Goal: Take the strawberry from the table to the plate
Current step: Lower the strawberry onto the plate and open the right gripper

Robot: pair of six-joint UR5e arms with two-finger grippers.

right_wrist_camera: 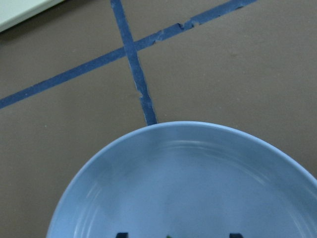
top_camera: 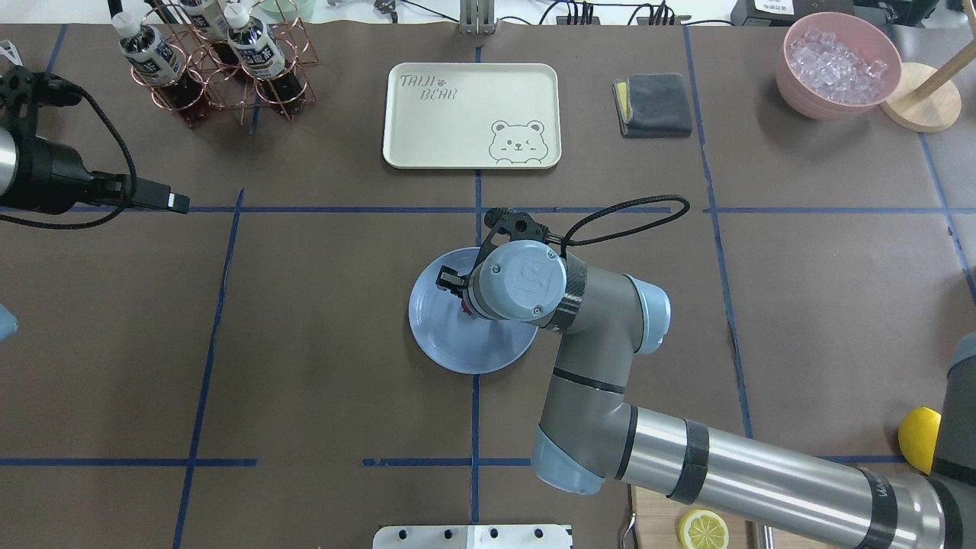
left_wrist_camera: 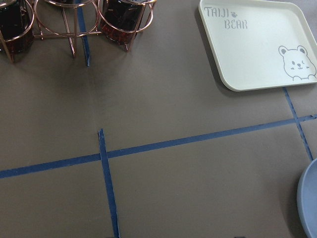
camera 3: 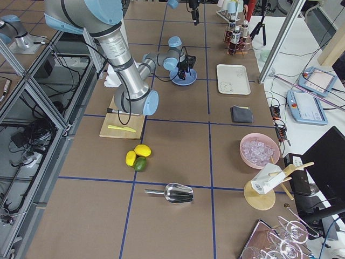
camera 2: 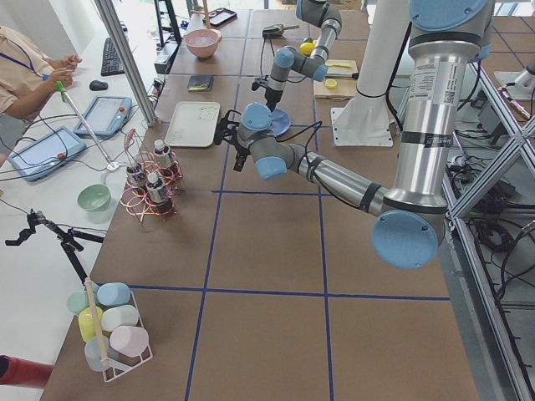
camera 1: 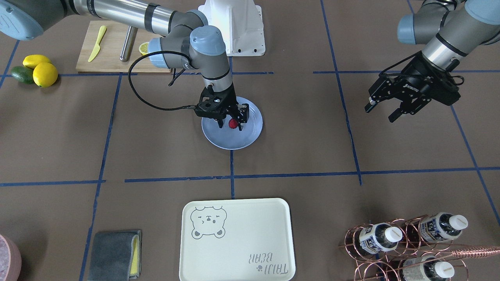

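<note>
You see the brown table (camera 1: 297,128) with its blue tape grid, and near its middle the light-blue plate (camera 1: 250,137). Your left gripper (camera 1: 381,113) hangs well off to the side above the table, jaws wide apart and holding nothing. Your right gripper (camera 1: 231,125) points down into the plate, jaws parted wider than the berry. The strawberry (camera 1: 233,123) sits between those fingertips, inside the plate's rim; you cannot tell whether either finger touches it.
</note>
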